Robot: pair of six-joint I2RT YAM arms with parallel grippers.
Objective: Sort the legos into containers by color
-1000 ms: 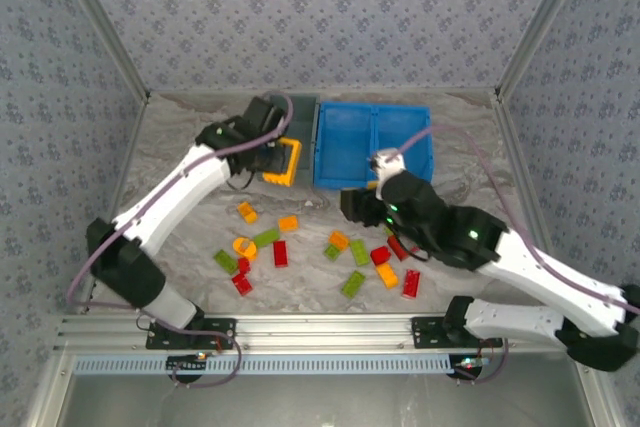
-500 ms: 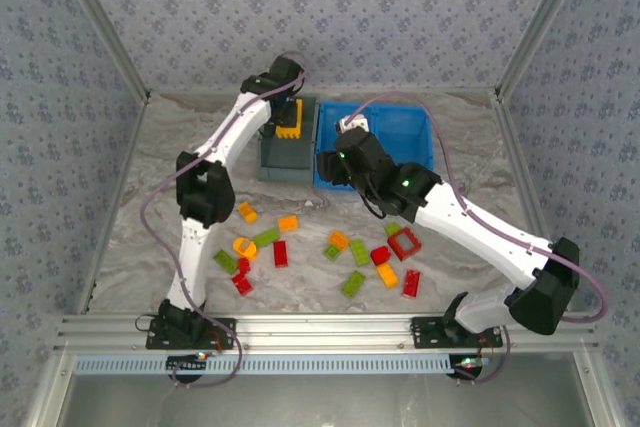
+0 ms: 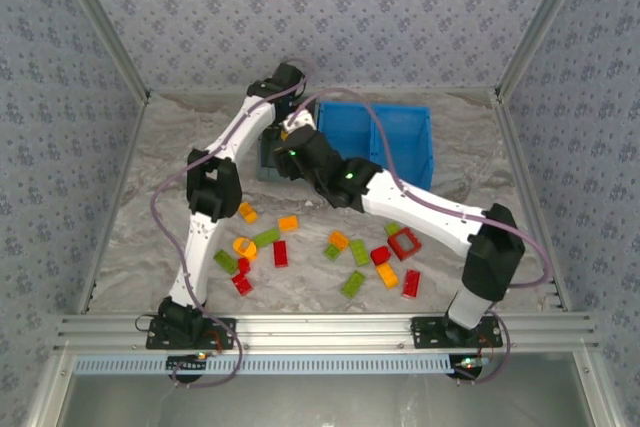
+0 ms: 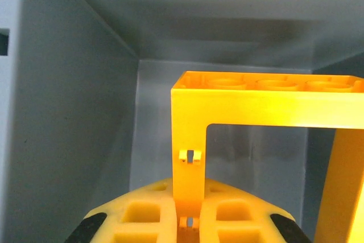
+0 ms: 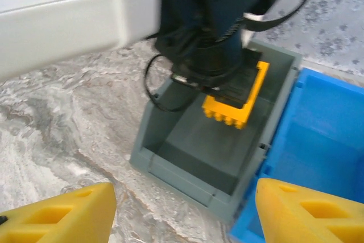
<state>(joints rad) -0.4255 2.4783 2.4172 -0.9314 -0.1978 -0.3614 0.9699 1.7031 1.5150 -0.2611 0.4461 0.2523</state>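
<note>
Top view: the grey bin (image 3: 266, 165) sits near 12 o'clock on the counter (image 3: 165, 182), with the blue bin (image 3: 400, 137) just beside it on its 3 o'clock side. Both arms crowd over the grey bin, and the right arm lies across it. The loose legos (image 3: 359, 252) are scattered toward 6 o'clock, with a red frame (image 3: 405, 244) at their 3 o'clock edge

Left wrist view: the left pincer (image 4: 187, 223) is clamped on one leg of the yellow frame (image 4: 267, 99), which hangs upright between the bin's grey walls. Whether it touches the floor I cannot tell. Release looks like the step in hand. Spread the jaws only a little, let the frame drop, then lift straight up so the pads do not drag it back out

Right wrist view: the right pincer (image 5: 185, 214) stands wide open with nothing between its pads, and the grey bin is at its 12 o'clock. The frame hangs toward the bin's 1 o'clock corner, close to the wall next to the blue bin. A drop from there should land it in the bin, so no nudge is needed. The right arm should wait well clear until the left arm has left the bin
</note>
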